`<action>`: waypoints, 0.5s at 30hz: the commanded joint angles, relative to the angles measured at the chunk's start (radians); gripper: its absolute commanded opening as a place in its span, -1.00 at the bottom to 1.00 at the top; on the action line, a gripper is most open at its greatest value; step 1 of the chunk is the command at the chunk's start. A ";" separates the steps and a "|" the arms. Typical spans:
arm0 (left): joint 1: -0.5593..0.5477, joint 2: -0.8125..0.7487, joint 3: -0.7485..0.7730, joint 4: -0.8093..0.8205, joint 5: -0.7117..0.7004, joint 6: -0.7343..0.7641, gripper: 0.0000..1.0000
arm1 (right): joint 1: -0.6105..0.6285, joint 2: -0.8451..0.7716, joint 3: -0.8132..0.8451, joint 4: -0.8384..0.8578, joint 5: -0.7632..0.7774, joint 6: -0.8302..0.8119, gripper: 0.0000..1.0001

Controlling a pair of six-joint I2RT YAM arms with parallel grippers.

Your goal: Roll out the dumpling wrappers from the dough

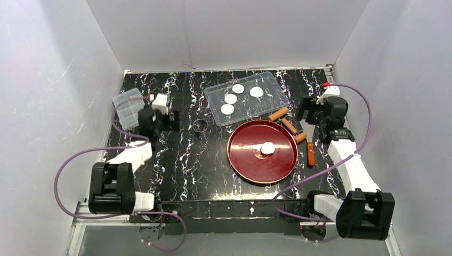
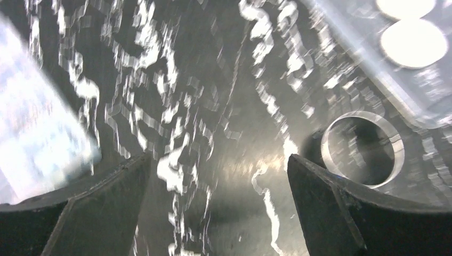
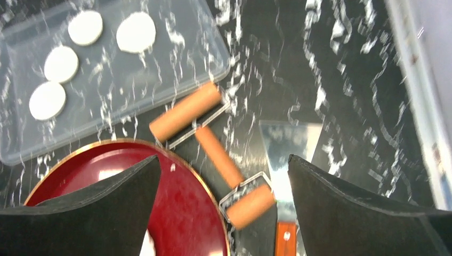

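Note:
A small white dough lump [image 1: 267, 148] sits in the middle of the red plate [image 1: 242, 160]. Several round dumpling wrappers [image 1: 230, 98] lie on the clear tray [image 1: 272, 85]; they also show in the right wrist view [image 3: 136, 31]. A wooden double roller [image 1: 288, 124] lies between tray and plate. My right gripper [image 1: 309, 118] is open and empty above the roller [image 3: 218, 154], which lies between its fingers in the right wrist view. My left gripper [image 1: 162, 118] is open and empty over the table, left of a metal ring cutter [image 2: 346, 118].
A scraper with a wooden handle [image 1: 310, 152] lies right of the plate, its blade [image 3: 290, 141] beside the roller. A clear plastic box [image 1: 128, 108] stands at the far left. The ring cutter [image 1: 201, 126] sits left of the plate. White walls enclose the table.

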 commanded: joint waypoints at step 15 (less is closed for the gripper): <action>0.003 -0.045 0.581 -1.050 0.434 0.249 0.99 | 0.092 0.467 0.420 -0.565 -0.022 -0.072 0.50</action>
